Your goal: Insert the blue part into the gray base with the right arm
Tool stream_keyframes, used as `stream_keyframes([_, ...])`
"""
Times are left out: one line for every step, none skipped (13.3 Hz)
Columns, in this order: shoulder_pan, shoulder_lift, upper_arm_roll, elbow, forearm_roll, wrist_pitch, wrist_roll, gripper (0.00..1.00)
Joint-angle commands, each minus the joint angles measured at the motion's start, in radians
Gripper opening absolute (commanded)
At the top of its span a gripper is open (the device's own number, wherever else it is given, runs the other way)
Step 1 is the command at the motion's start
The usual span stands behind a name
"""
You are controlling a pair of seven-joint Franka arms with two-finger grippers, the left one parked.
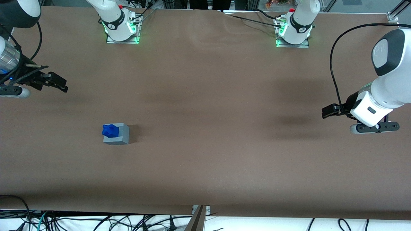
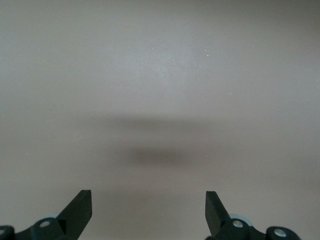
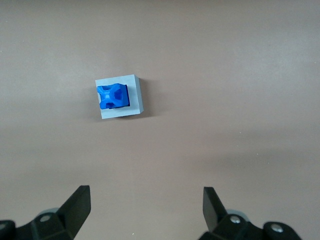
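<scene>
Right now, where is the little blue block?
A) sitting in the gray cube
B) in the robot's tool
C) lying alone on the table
A: the blue block sits in the top of the gray cube, while the open tool hangs empty well away from it.

- The blue part (image 1: 110, 130) (image 3: 113, 96) was a small bright-blue block with a knobbed, bumpy top. It sat in the gray base, standing up above the base's top face and set toward one edge of it.
- The gray base (image 1: 121, 136) (image 3: 135, 97) was a light-gray cube, larger than the blue part. It stood flat on the brown table toward the working arm's end.
- The gripper (image 1: 57, 82) (image 3: 146, 205) hung above the table, well apart from both, farther from the front camera, its fingers spread wide with nothing between them.
</scene>
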Motion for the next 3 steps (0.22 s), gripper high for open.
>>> stream_keyframes([-0.024, -0.018, 0.022, -0.01, 0.017, -0.02, -0.005, 0.99])
stream_keyframes([-0.02, 0.01, 0.02, 0.024, 0.014, -0.036, -0.008, 0.99])
stream_keyframes([-0.018, 0.028, 0.022, 0.035, 0.014, -0.037, -0.005, 0.99])
